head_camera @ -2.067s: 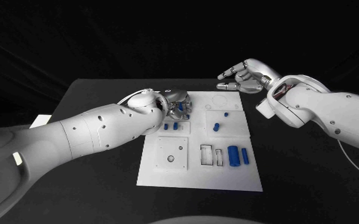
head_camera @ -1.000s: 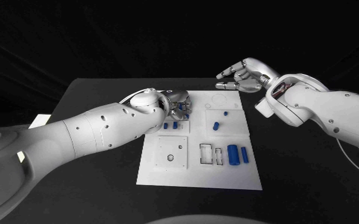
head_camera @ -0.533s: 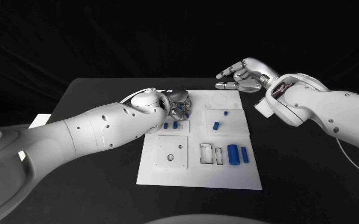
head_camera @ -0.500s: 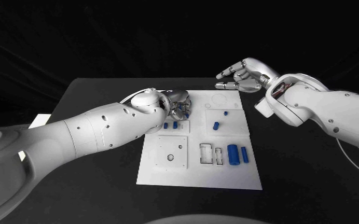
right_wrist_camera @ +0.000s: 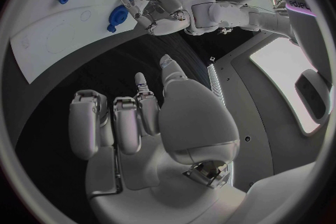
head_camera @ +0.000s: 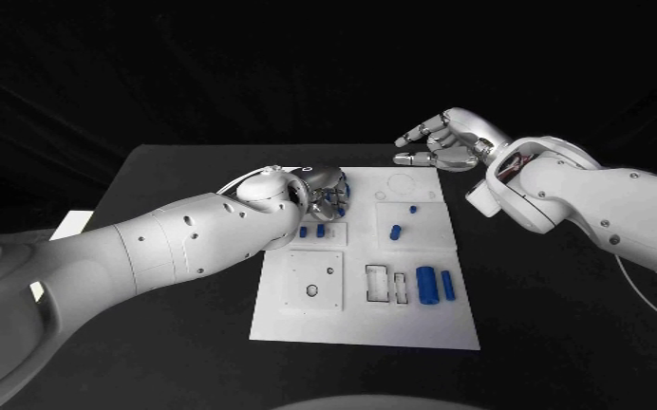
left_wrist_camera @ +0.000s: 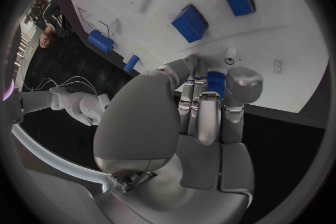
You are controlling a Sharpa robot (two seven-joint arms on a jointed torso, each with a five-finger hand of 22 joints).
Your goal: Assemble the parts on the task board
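The left hand [left_wrist_camera: 203, 117] pinched a blue part [left_wrist_camera: 215, 83] at the task board [head_camera: 411, 320] edge; the right hand [head_camera: 445, 142] hung empty, fingers apart.

a black table [head_camera: 164, 334] takes up the lower part of the head view, its matte top dark and plain; its far edge runs straight across, and its left corner is cut off at an angle; a small pale flat thing [head_camera: 76, 219], perhaps a card or slip, lies at the table's left edge, too small to tell more; behind the table hangs a black backdrop [head_camera: 274, 40] with faint folds in it
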